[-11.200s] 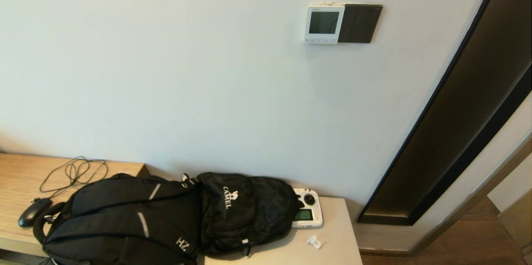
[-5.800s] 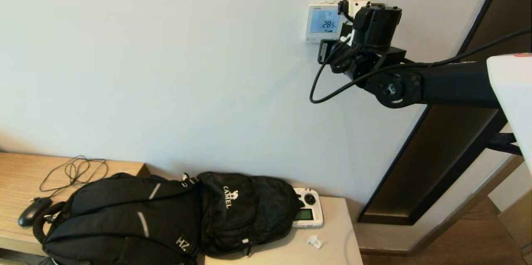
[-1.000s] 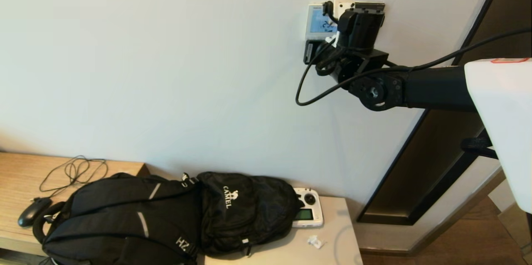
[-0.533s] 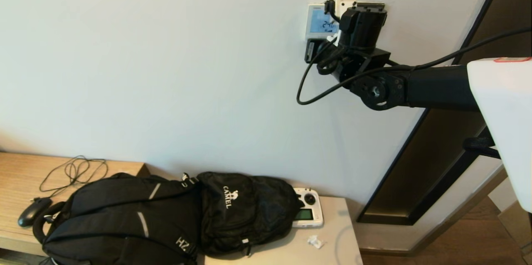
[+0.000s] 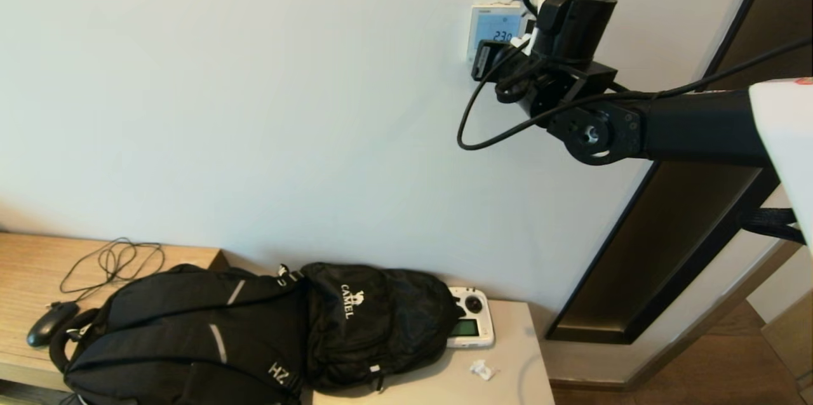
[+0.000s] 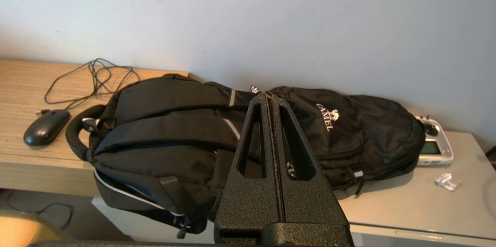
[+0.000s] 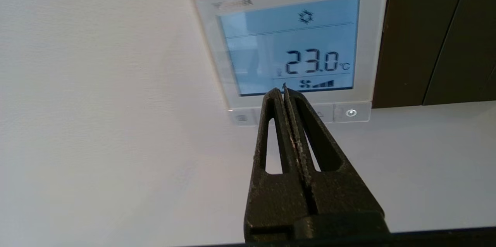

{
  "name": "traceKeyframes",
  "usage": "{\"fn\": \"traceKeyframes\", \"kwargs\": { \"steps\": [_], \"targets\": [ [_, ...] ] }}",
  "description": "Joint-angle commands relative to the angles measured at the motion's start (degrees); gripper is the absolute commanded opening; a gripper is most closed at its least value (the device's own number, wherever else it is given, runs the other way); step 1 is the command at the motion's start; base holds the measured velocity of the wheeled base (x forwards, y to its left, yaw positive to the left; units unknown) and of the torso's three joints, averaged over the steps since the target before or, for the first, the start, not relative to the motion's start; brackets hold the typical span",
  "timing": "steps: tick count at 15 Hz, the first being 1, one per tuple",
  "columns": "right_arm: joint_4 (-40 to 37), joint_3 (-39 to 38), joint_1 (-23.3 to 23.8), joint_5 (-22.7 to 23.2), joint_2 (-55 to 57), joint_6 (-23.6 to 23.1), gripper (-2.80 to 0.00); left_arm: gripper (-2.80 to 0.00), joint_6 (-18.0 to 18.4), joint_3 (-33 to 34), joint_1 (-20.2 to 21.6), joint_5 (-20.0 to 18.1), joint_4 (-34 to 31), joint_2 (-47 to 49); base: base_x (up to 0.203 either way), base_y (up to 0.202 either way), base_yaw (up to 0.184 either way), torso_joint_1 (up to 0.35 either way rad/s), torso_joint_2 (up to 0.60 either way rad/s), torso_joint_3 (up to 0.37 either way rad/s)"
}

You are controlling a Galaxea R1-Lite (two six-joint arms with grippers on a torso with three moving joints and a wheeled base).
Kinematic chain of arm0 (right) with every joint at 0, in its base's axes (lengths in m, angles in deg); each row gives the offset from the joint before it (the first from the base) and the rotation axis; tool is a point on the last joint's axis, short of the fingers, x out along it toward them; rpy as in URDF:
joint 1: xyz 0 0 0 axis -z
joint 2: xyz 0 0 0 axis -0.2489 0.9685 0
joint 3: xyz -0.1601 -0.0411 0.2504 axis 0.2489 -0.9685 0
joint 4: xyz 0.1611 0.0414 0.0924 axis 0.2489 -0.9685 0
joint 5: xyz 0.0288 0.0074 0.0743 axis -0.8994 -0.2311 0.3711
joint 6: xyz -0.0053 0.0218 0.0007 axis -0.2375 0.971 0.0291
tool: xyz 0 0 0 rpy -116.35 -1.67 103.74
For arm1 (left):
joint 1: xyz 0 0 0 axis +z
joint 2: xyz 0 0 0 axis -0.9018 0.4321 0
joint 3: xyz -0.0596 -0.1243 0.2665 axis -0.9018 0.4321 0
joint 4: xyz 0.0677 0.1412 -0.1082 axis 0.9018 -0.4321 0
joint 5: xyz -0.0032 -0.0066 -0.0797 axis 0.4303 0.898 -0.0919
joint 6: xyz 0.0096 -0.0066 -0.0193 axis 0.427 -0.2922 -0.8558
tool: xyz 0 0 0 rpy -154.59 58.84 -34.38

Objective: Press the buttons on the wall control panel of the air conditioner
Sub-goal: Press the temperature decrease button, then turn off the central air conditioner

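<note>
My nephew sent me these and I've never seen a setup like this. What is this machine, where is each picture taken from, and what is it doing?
It is a two-armed robot. One picture looks down from its head; the others come from a camera on each wrist. The right gripper, fingers shut, points at the buttons under the lit screen of the air conditioner's wall control panel, which reads 23.0. The left gripper, also shut, holds nothing and hangs over a black backpack on the table, beside a mouse and a white handheld controller.

Soft, even daylight; faint shadows, sharp focus, bent edges.
</note>
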Motion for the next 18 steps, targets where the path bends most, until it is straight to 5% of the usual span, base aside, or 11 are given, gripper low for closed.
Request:
{"fn": "traceKeyframes", "kwargs": {
  "steps": [1, 13, 18],
  "targets": [
    [0.2, -2.2, -0.5, 0.1, -3.8, 0.0, -2.8, -2.8, 0.0, 0.0, 0.0, 0.0, 0.0, -0.1, 0.0, 0.0, 0.0, 0.0, 0.0, 0.0],
    [0.2, -27.8, -7.2, -0.3, -32.5, -2.2, -2.8, -2.8, 0.0, 0.0, 0.0, 0.0, 0.0, -0.1, 0.0, 0.0, 0.0, 0.0, 0.0, 0.0],
    [-0.9, -44.6, 1.0, 3.0, -49.0, -3.6, -2.8, -2.8, 0.0, 0.0, 0.0, 0.0, 0.0, -0.1, 0.0, 0.0, 0.0, 0.0, 0.0, 0.0]
  ]
}}
